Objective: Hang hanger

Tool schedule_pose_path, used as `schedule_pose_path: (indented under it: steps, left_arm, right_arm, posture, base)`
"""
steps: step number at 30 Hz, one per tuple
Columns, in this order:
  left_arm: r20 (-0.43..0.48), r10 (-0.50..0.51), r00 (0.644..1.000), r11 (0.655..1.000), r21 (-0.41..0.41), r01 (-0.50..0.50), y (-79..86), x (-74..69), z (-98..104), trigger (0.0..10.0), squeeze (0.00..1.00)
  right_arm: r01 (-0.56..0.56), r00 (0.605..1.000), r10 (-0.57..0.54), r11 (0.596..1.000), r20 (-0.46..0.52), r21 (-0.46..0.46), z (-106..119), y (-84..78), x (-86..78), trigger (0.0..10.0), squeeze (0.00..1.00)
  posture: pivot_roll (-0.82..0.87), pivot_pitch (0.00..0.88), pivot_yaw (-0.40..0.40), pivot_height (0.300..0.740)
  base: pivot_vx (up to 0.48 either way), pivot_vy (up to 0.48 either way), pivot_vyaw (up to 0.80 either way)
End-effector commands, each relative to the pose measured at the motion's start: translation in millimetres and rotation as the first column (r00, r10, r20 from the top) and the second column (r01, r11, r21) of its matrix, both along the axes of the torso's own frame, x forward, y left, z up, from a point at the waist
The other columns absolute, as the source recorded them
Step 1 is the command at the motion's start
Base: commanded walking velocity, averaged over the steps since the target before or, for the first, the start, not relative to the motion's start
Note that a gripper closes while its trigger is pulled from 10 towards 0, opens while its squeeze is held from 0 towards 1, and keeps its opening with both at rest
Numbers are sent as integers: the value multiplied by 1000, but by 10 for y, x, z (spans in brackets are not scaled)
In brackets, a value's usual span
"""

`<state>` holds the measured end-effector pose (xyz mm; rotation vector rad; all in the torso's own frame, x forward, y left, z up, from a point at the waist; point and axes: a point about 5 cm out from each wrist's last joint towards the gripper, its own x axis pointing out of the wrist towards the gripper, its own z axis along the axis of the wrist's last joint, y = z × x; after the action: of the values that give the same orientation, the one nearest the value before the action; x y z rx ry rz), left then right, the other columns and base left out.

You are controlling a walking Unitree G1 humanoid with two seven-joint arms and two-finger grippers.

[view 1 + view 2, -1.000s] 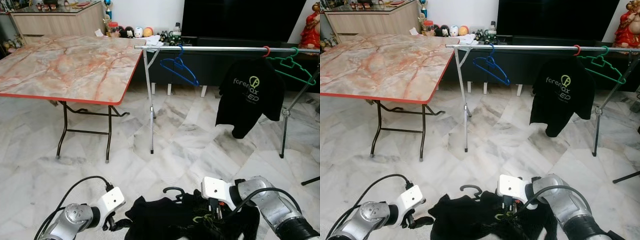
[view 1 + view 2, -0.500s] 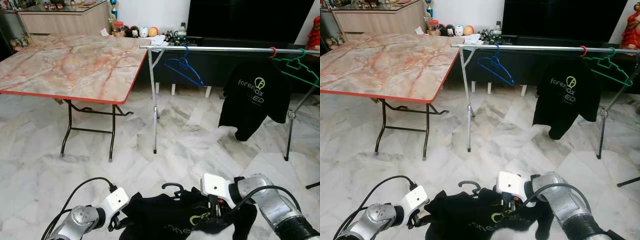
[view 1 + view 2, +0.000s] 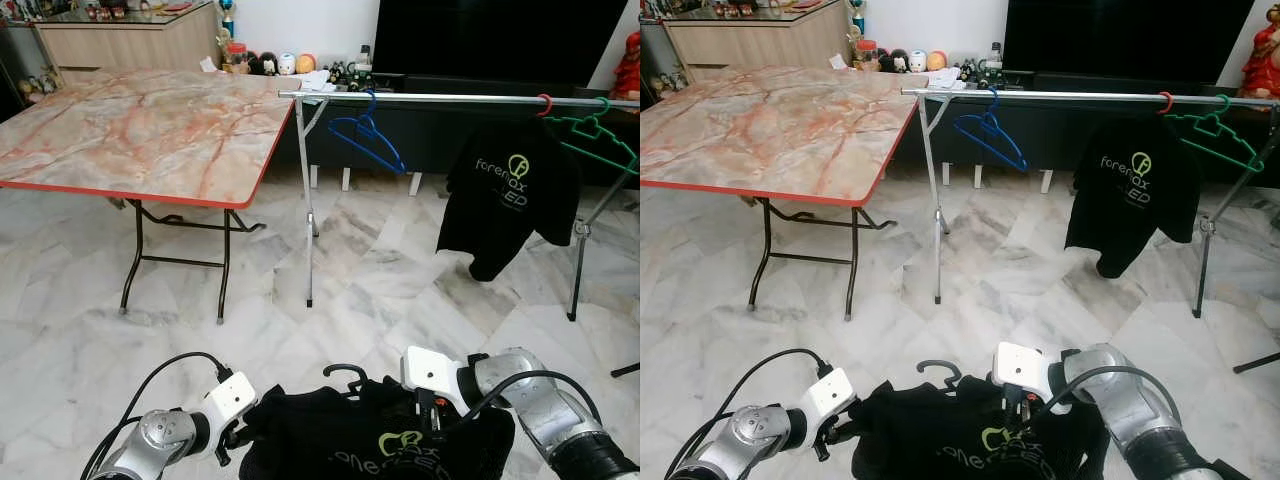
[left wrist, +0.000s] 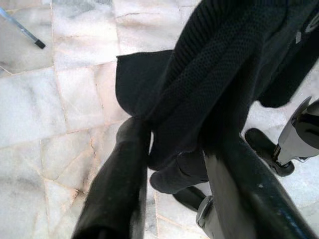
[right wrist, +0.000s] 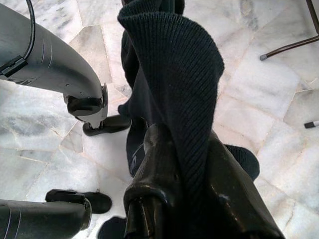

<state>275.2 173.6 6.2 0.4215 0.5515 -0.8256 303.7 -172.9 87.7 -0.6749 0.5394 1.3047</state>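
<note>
I am holding a black T-shirt (image 3: pixel 370 445) low in front of me, stretched between both arms. My left gripper (image 4: pixel 169 149) is pinching one edge of the cloth between its two fingers, and my right gripper (image 5: pixel 184 164) is clamping a ribbed fold of the same shirt. The shirt is sitting on a black hanger (image 3: pixel 347 373), whose hook is poking up from the collar between my wrists. Ahead, a metal clothes rail (image 3: pixel 430 97) is carrying a blue hanger (image 3: pixel 368 137), a second black shirt (image 3: pixel 508 190) on a red hook, and a green hanger (image 3: pixel 597 135). A marble-topped folding table (image 3: pixel 140 130) is standing to the left of the rail, on the pale marble floor (image 3: pixel 350 280). I see no containers near me.

Compared with half a second ago, the shirt is hanging more evenly between my grippers, its green logo now facing up, while the rail and table are sitting where they were.
</note>
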Motion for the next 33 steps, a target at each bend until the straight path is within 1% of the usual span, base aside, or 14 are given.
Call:
schedule_pose_path:
  steps: [1, 11, 16, 24, 26, 27, 29, 30, 31, 33]
  left_arm:
    - [-2, -7, 1000, 1000, 16, 7, 33, 4, -2, 0, 0]
    - [6, -8, 1000, 1000, 9, 8, 30, 12, 9, 0, 0]
    - [4, -25, 1000, 1000, 16, 25, 32, 5, 5, 0, 0]
    - [34, -4, 999, 1000, 15, 4, 39, 39, 35, 0, 0]
    - [76, 28, 997, 999, 16, -29, 61, 90, 81, 0, 0]
    - [133, 68, 989, 997, 13, -70, 91, 156, 148, 0, 0]
    - [186, 117, 976, 993, -3, -119, 123, 222, 219, 0, 0]
    - [202, 135, 970, 991, -10, -136, 134, 244, 243, 0, 0]
    - [237, 179, 955, 984, -27, -178, 164, 294, 299, 0, 0]
    - [267, 215, 939, 976, -39, -213, 193, 335, 347, 0, 0]
  right_arm:
    - [-10, 999, 9, 1000, 39, 25, 90, 36, 29, 10000, 0]
    - [-6, 999, 5, 1000, 39, 25, 86, 42, 32, 10000, 0]
    - [-5, 999, 4, 1000, 37, 19, 78, 39, 30, 10000, 0]
    - [-9, 999, 9, 1000, 33, -10, 34, 35, 16, 10000, 0]
    - [-18, 1000, 19, 998, 24, -52, -8, 9, 0, 10000, 0]
    - [-27, 1000, 28, 996, 9, -89, -53, -18, -25, 10000, 0]
    - [-36, 999, 36, 991, -2, -131, -101, -49, -48, 10000, 0]
    - [-39, 999, 39, 988, -5, -146, -118, -60, -56, 10000, 0]
    - [-44, 999, 42, 986, -14, -164, -148, -72, -74, 10000, 0]
    - [-48, 999, 44, 984, -25, -173, -174, -74, -92, 10000, 0]
  posture:
    - [32, 39, 1, 740]
    - [34, 39, 1, 740]
    - [35, 39, 1, 740]
    - [35, 39, 0, 740]
    - [35, 40, -1, 740]
    - [37, 40, -2, 740]
    - [37, 40, -2, 740]
    - [37, 40, -2, 740]
    - [37, 41, -2, 740]
    - [38, 41, -1, 740]
  base:
    - [0, 0, 0]
    - [0, 0, 0]
    - [0, 0, 0]
    - [0, 0, 0]
    - [0, 0, 0]
    - [0, 0, 0]
    - [0, 0, 0]
    - [0, 0, 0]
    - [0, 0, 0]
    - [0, 0, 0]
